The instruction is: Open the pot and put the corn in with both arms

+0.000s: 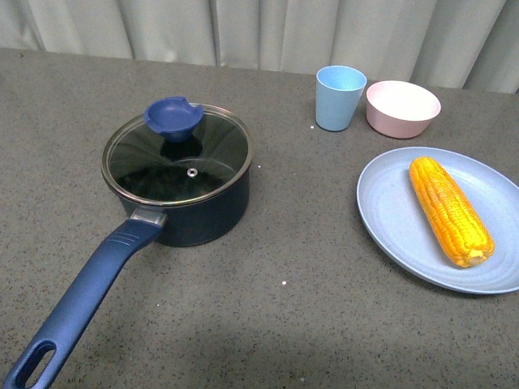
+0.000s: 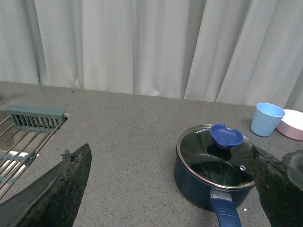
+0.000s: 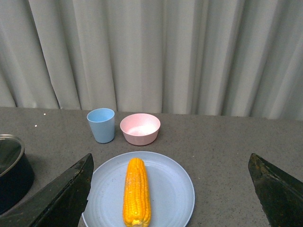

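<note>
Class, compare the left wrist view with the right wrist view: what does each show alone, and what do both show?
Only the left wrist view: a wire rack, plus the lid knob and handle of the pot. Only the right wrist view: the corn lying on a plate. Both: the pot (just its edge in the right wrist view), the blue cup, the pink bowl, the curtain and the grey table.

light: bright, even, diffuse | shadows: soft dark band on grey speckled tabletop (image 1: 268,348) at near edge | glare: pale streaks on round glass pot lid (image 1: 203,158) | focus: sharp throughout
</note>
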